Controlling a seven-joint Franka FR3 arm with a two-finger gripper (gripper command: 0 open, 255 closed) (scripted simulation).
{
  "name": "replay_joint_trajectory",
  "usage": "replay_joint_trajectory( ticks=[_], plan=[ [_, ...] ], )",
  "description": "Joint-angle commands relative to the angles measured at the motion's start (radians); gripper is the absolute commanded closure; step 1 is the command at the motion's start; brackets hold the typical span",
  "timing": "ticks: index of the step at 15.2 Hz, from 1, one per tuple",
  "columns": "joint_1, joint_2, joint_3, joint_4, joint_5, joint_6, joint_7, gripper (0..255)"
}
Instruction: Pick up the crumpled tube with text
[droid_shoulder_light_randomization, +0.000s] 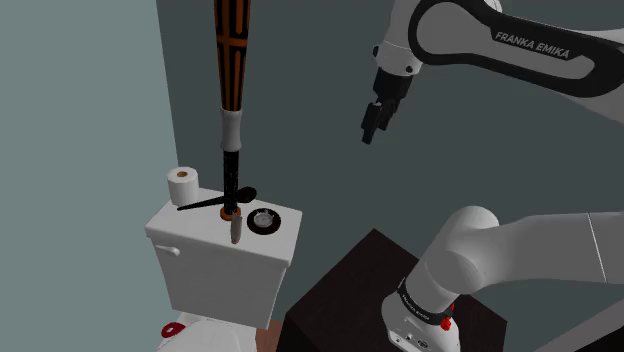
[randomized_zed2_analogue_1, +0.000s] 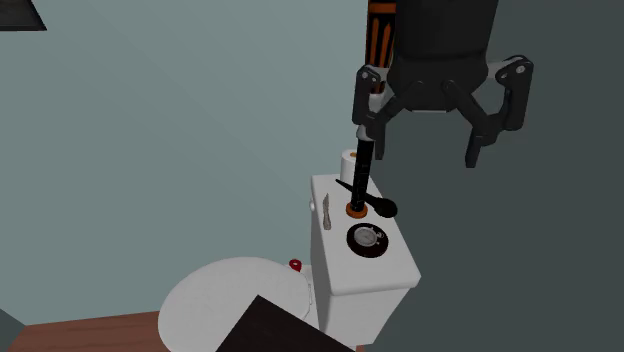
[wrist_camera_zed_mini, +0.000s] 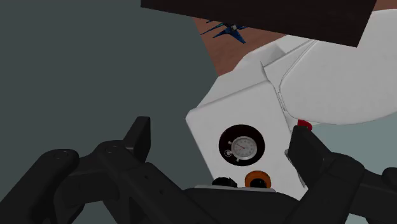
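1. The end effector (randomized_zed2_analogue_1: 428, 135) hangs at the upper right of the second exterior view. Its black fingers are spread wide and pinch nothing, above a white toilet tank (randomized_zed2_analogue_1: 385, 270).
2. The crumpled tube (randomized_zed2_analogue_1: 327, 210) is a small grey sliver lying flat near the lid's left edge in that view, just beside the foot of a tall orange-and-black pole (randomized_zed2_analogue_1: 378, 35). A black spoon (randomized_zed2_analogue_1: 380, 206) and a stopwatch (randomized_zed2_analogue_1: 365, 238) lie near it.
3. It is probably light, soft and easily dented. It likely wants a gentle pinch across its narrow middle, and the pole may crowd the approach.
4. The tube's text is too small to read. White letters on the arm (droid_shoulder_light_randomization: 532, 45) read "FRANKA EMIKA".
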Motion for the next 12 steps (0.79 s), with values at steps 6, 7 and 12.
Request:
replay_joint_trajectory(
  ticks=[6, 7, 12],
  plan=[
    [-0.028, 0.054, 0.099, -0.068, 0.104, 0.082, 0.244, 0],
    [-0.033, 0.071, 0.118, -0.078, 0.124, 0.102, 0.292, 0],
    [-0.059, 0.178, 0.214, -0.102, 0.219, 0.21, 0.525, 0]
  ],
)
